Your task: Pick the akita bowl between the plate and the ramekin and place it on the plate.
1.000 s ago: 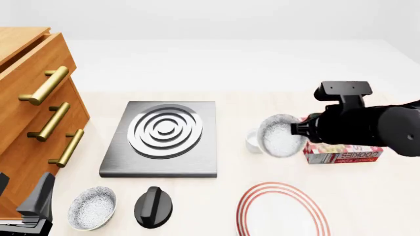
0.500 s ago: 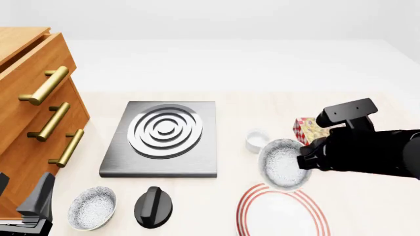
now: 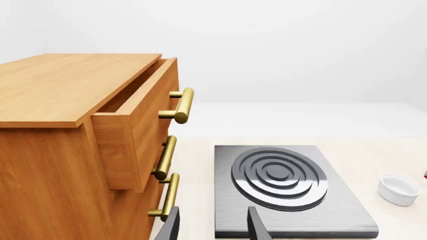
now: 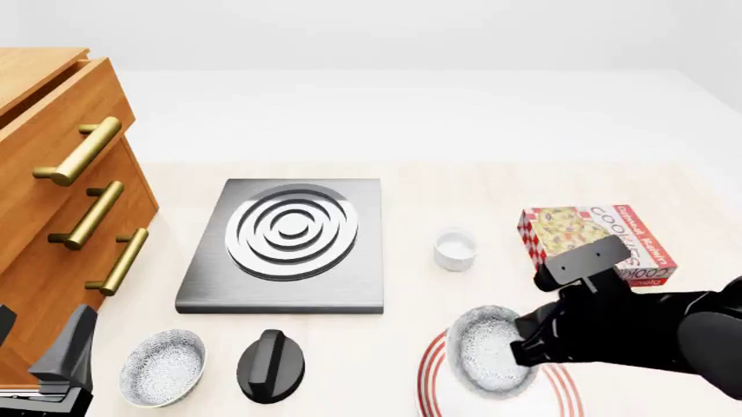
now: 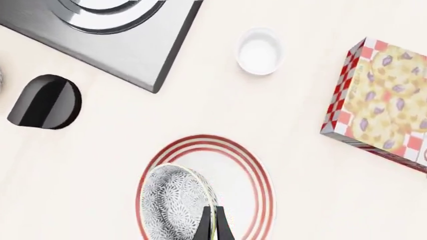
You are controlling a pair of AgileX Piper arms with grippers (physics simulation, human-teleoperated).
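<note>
Left wrist: left hand (image 3: 212,226) is hanging with fingers spread and nothing between them, over the near edge of the stovetop slab (image 3: 288,190). Wooden drawer unit (image 3: 73,150) is filling one side, top drawer standing slightly pulled out. Ramekin (image 3: 399,188) is sitting on the surface (image 3: 387,155) to the slab's right.

Front: right hand (image 4: 524,340) is gripping the akita bowl (image 4: 487,351) by its rim, tilted on edge, over the plate (image 4: 499,382); whether it's touching the plate I can't tell. Ramekin (image 4: 456,248) is sitting beyond the plate, cookie box (image 4: 597,241) to its right. Second speckled bowl (image 4: 162,367) and a black knob (image 4: 270,365) are lying near front-left, in front of the slab (image 4: 290,246). Left hand (image 4: 52,369) is parked low at the left corner.

Right wrist: fingers (image 5: 213,225) are pinching the bowl's (image 5: 175,205) rim, bowl tilted over the red-ringed plate (image 5: 250,175). Ramekin (image 5: 259,51), cookie box (image 5: 383,110), knob (image 5: 44,101) and slab corner (image 5: 127,42) are all well apart from the plate.
</note>
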